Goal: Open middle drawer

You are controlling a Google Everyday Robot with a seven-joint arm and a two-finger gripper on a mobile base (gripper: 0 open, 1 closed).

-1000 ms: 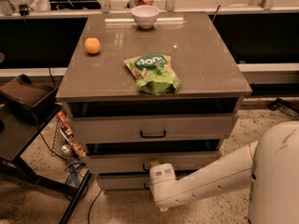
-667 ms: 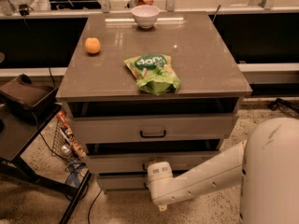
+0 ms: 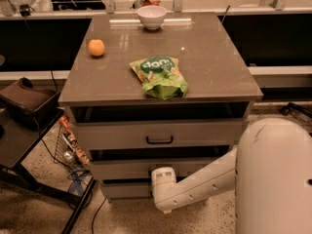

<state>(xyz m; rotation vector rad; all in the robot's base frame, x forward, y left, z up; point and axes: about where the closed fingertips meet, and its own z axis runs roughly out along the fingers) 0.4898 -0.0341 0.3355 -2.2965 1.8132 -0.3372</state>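
The cabinet [image 3: 214,57] has three stacked pale grey drawers. The middle drawer [image 3: 117,169] is the medium-height front below the tall top drawer [image 3: 112,134]. Its centre and handle are hidden behind my arm. My white arm [image 3: 204,184] reaches in from the lower right. My gripper [image 3: 162,173] is at the arm's end, right against the centre of the middle drawer's front, and the wrist housing covers most of it. A dark gap shows above the middle drawer's front.
A green snack bag [image 3: 160,77], an orange [image 3: 96,48] and a white bowl [image 3: 151,16] rest on the cabinet top. A low black stand [image 3: 24,130] with cables and clutter sits to the left. The bottom drawer [image 3: 124,190] lies under my arm. My white body [image 3: 275,179] fills the lower right.
My arm's end has shifted slightly left and down, closer to the middle drawer's front. The drawer fronts have not visibly moved.
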